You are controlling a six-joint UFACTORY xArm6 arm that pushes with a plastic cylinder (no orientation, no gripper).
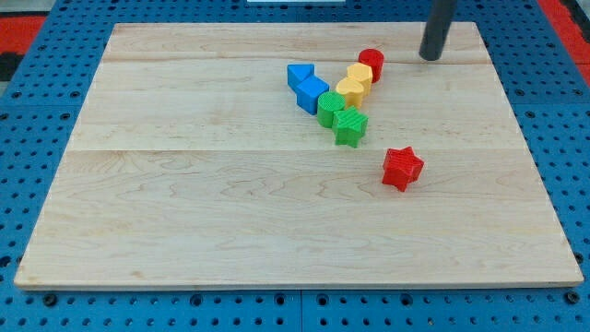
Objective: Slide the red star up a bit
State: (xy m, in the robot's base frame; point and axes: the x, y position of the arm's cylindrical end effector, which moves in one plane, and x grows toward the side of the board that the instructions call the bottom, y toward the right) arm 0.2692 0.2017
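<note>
The red star (402, 169) lies alone on the wooden board (230, 212), right of centre. My tip (430, 57) rests near the view's top right, well above the star and slightly right of it, apart from every block. The nearest block to the tip is a red cylinder (371, 65), a little to its left.
A cluster sits above and left of the star: a green star (350, 126), a green round block (330, 108), a yellow heart-like block (349, 90), a yellow hexagonal block (361, 76), a blue cube (312, 94) and a blue triangular block (300, 75). A blue pegboard (37, 138) surrounds the board.
</note>
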